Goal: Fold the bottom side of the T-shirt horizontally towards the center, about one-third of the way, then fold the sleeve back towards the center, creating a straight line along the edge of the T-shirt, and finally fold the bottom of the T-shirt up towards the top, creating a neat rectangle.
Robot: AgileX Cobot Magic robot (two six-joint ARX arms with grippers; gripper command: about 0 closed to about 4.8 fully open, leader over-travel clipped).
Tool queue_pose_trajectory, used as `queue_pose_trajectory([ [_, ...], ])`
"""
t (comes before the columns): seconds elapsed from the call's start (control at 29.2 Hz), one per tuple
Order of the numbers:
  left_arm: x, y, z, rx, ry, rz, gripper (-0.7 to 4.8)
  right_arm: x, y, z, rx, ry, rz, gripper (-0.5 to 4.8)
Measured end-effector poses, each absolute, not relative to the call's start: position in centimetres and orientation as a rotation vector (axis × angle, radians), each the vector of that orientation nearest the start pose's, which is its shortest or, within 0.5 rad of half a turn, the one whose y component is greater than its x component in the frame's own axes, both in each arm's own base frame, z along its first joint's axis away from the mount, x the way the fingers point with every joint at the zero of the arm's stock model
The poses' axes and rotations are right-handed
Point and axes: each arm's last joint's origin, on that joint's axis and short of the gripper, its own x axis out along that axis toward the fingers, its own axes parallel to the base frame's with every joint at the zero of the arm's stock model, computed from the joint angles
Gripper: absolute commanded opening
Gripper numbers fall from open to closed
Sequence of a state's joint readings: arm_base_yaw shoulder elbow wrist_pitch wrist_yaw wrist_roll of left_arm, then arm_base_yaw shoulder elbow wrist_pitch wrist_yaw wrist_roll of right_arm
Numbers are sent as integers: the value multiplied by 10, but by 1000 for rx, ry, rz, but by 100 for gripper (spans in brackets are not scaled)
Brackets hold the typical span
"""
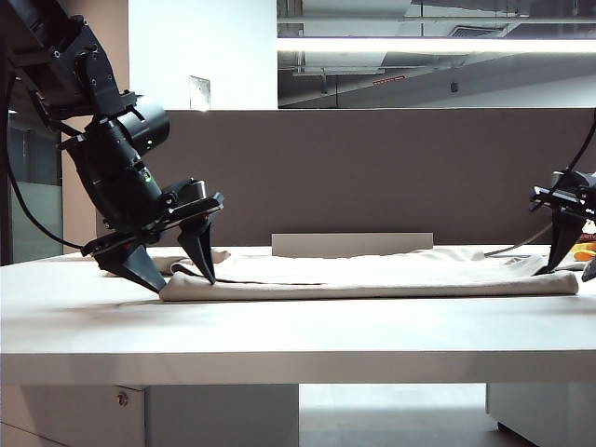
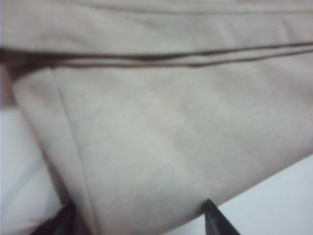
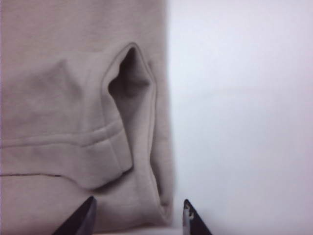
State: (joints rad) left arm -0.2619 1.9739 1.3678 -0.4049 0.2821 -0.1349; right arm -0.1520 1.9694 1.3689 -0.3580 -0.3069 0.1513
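On the white table, the T-shirt is lying flat as a long folded band. Left gripper: standing at the shirt's left end, jaws parted and straddling that corner of cloth, nothing pinched yet, apparently readying a grip. Right gripper: standing at the shirt's right end, jaws likewise parted over the cloth edge, holding nothing. An orange item is sitting just beyond the shirt's right end.

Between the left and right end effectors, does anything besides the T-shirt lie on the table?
No. In the exterior view only the folded T-shirt spans the table between the left end effector and right end effector.
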Motion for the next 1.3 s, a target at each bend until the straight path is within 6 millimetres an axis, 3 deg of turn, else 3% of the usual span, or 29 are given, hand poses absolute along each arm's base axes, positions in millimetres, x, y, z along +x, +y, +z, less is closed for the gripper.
queue_pose_trajectory([
  [0.14,395,-118,174,-130,1045,-438,328,411,-52,172,360,968,74,221],
  [0.17,395,-118,173,-132,1044,-438,295,411,-52,170,362,977,74,214],
  [0.27,396,-118,172,-134,1042,-439,209,411,-52,169,364,982,74,138],
  [0.38,396,-118,170,-140,1049,-434,202,411,-52,167,364,986,75,76],
  [0.55,396,-118,170,-140,1056,-434,33,412,-51,167,367,987,81,14],
  [0.62,395,-118,169,-139,1061,-435,-6,412,-51,167,367,988,81,-5],
  [1.06,387,-116,171,-63,1118,-473,-6,403,-51,168,344,1067,109,-6],
  [1.3,374,-113,179,-28,1150,-491,-6,390,-56,179,362,1119,120,-5],
])
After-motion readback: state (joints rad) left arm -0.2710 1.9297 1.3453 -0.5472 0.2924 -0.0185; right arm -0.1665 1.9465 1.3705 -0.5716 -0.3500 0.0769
